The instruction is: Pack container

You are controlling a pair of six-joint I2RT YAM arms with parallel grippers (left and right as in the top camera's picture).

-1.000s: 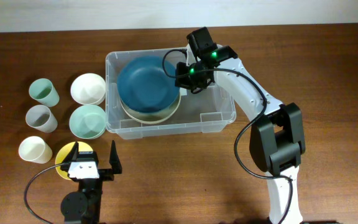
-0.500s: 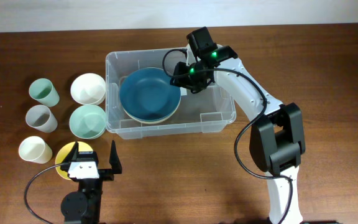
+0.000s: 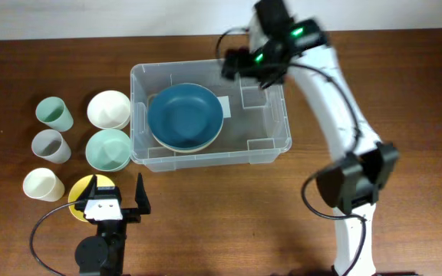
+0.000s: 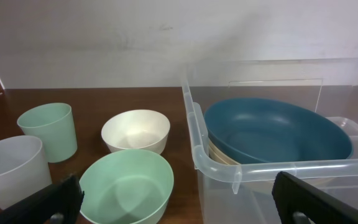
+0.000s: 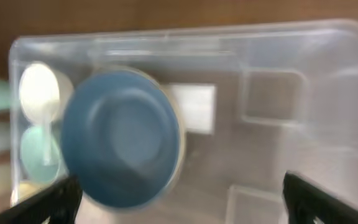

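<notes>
Right gripper (image 5: pixel 182 202) hangs spread wide, empty, container (image 3: pixel 206 159) directly beneath, 2 stacked bowls (image 3: pixel 184 115) inside. Left gripper (image 4: pixel 182 202) also spread, container ahead-right. Bin likely light, flexible, slick: grasp rolled rim.
</notes>
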